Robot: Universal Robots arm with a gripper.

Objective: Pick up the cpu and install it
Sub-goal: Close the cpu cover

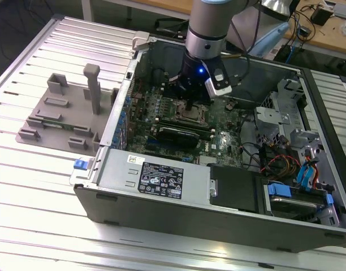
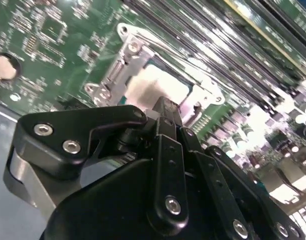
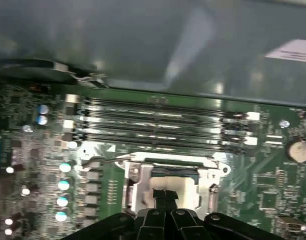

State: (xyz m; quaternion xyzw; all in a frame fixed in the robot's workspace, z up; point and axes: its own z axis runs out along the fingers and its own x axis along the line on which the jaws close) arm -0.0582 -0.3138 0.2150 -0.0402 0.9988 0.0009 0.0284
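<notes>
The cpu point(image 2: 154, 84) shows as a bright silver square lying inside the metal socket frame point(image 2: 117, 70) on the green motherboard. In the first wrist view the cpu point(image 3: 188, 192) sits in the frame point(image 3: 130, 182) right under the black fingertips. My gripper point(image 3: 165, 197) is shut, its two fingers pressed together, with their tips at or just above the chip's top; whether they touch it I cannot tell. In the exterior view the gripper point(image 1: 191, 104) reaches down into the open computer case point(image 1: 161, 197), straight over the socket.
Memory slots point(image 3: 158, 125) run beside the socket. A silver power supply box point(image 1: 156, 176) lines the case's near wall. Drive cages and coloured cables point(image 1: 292, 164) fill the exterior view's right. A grey plastic fixture point(image 1: 65, 110) stands on the table outside the case.
</notes>
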